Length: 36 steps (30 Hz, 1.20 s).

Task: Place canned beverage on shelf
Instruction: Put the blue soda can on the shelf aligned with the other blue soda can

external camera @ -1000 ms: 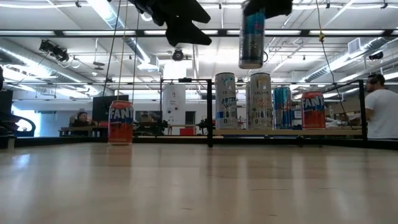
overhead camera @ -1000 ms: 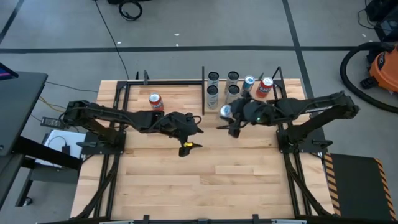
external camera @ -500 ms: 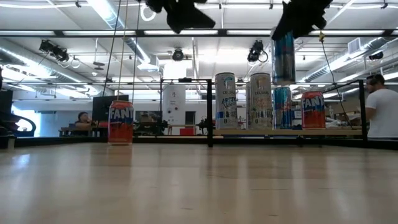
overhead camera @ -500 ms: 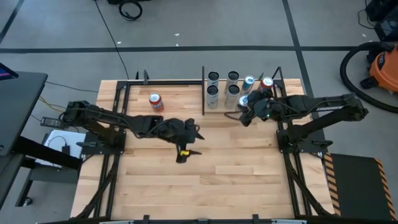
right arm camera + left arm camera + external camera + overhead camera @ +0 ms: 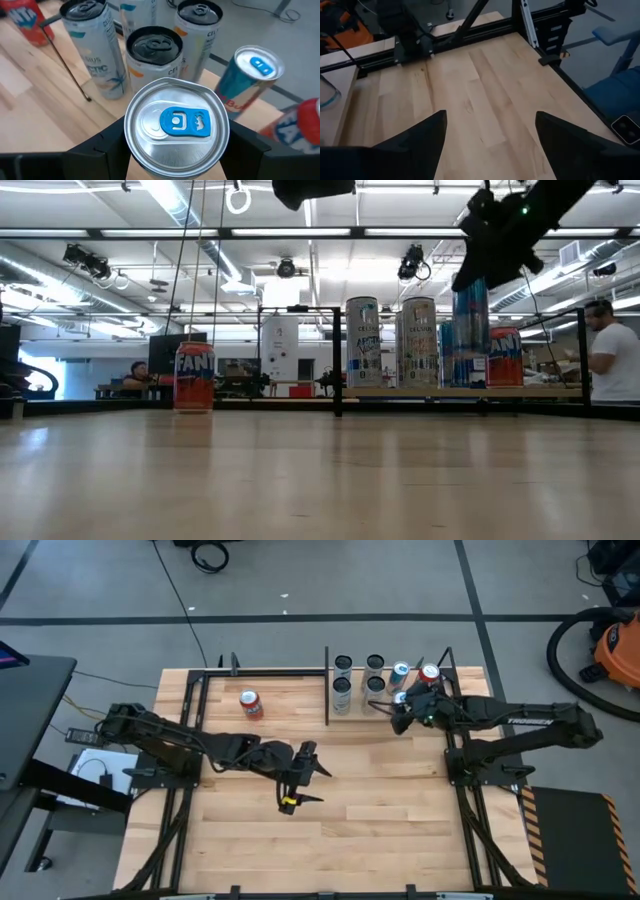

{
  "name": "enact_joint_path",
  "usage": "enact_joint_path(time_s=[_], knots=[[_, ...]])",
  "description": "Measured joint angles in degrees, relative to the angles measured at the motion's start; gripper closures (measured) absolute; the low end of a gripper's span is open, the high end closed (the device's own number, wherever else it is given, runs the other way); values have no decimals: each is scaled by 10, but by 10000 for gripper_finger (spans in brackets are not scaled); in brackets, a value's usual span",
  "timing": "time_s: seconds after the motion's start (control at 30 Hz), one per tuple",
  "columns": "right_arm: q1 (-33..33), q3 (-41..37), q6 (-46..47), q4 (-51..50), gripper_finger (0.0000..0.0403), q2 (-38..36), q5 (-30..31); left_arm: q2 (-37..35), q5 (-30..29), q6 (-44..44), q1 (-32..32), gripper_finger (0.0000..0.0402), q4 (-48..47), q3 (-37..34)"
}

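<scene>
Right gripper (image 5: 176, 150) is clamped on the blue-tab can (image 5: 176, 125), one finger on each side, can upright with its long axis vertical. In the overhead view it hangs upper right of centre, over the shelf (image 5: 385, 712), beside the other cans (image 5: 343, 664). Straight down is probably all that's left. Left gripper (image 5: 300, 772), spread and empty, sits mid-frame, way farther off.

We see the right end effector (image 5: 398, 712) over the shelf (image 5: 465, 690), gripping a blue-topped can (image 5: 399, 698). Just beyond it stand four silver cans (image 5: 343, 664), another blue-topped can (image 5: 401, 671) and a red one (image 5: 430, 673). Left end effector (image 5: 305, 772) hangs above the counter (image 5: 380, 830), its fingers apart; an orange can (image 5: 250, 703) stands well beyond it.
</scene>
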Motion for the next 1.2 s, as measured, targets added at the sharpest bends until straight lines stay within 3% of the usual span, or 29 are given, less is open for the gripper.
enact_joint_path(time_s=[0.17, 0.47, 1.2], knots=[[-44, -60, -14, 54, 157, -27, -24, 2, 0, -6, 1, 95, -1, -1], [-103, -99, -17, 112, 157, -35, -44, 2, 0, -8, 0, 95, -2, -1], [-155, -101, -88, 170, 156, 31, -74, 2, 0, -12, 1, 95, -3, -1]])
